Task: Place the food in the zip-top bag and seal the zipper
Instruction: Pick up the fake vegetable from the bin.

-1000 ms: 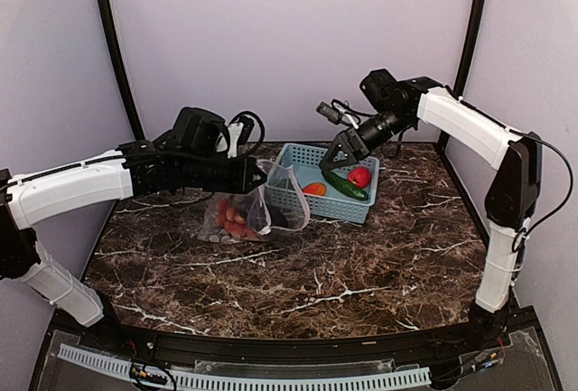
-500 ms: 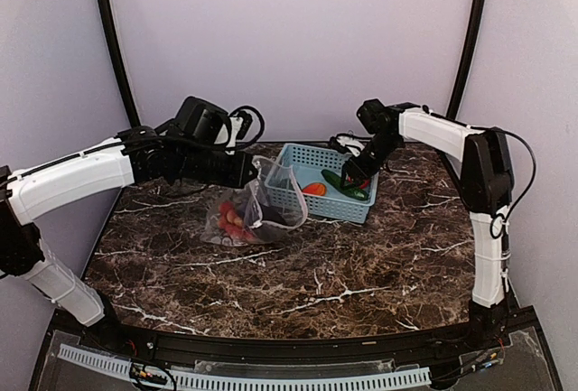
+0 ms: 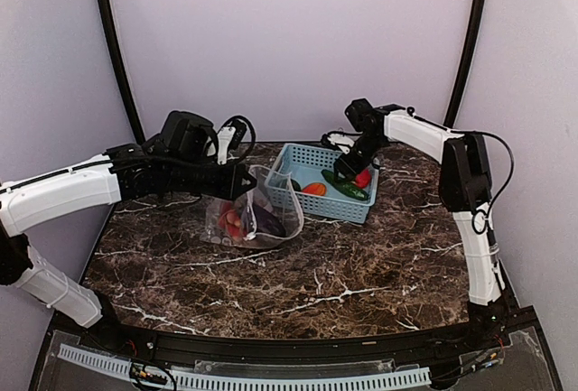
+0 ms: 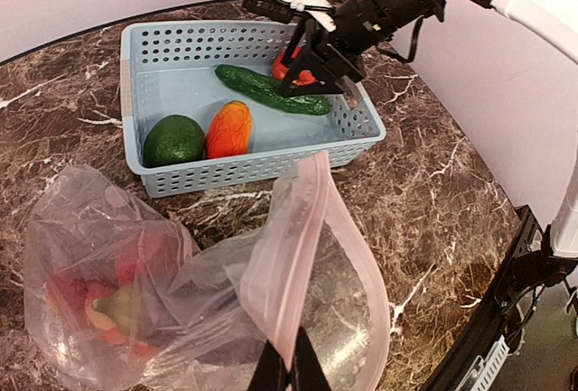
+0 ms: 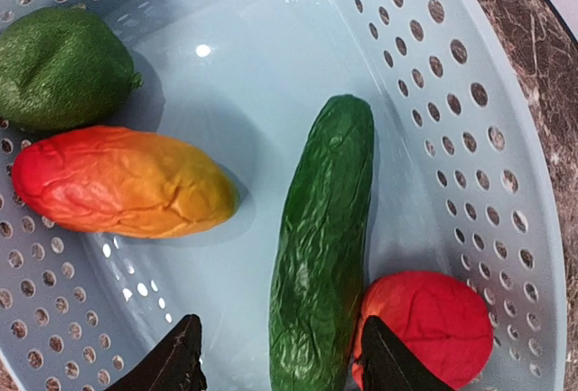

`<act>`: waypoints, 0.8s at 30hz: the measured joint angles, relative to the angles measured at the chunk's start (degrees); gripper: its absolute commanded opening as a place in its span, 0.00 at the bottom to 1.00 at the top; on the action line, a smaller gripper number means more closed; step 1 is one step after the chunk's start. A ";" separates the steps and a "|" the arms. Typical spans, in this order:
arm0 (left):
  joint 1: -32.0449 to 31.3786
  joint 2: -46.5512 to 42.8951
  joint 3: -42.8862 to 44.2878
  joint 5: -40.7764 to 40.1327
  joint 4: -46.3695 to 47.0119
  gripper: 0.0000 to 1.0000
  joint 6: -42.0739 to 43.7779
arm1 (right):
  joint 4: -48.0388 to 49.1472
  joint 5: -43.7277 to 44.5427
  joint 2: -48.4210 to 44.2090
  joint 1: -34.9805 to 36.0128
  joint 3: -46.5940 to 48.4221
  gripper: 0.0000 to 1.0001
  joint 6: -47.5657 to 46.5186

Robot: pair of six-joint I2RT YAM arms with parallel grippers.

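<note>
Dark marbled worktop [image 3: 361, 274] carries a blue basket [image 4: 262, 165] with mango [image 5: 117, 183] and cucumber [image 5: 325, 219]; beside it the zip-top bag [image 4: 108, 237], red food [image 4: 90, 296] inside, zipper [image 4: 302, 219] clenched in the left claw [image 4: 289, 371]; right claw [image 5: 284, 364] released, astride the cucumber

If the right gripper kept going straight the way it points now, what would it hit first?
Most likely the cucumber: the right gripper points down into the basket, open fingers straddling its end. The red fruit lies close beside one finger; depth is unclear.
</note>
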 measured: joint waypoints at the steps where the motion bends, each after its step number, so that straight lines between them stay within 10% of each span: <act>1: 0.00 0.00 0.00 0.85 0.46 0.01 -0.02 | 0.13 0.26 1.16 0.22 1.46 0.58 -0.07; 24: 0.00 0.55 -1.46 4.55 2.71 0.02 -1.22 | 0.81 7.26 5.18 2.58 3.50 0.24 -0.44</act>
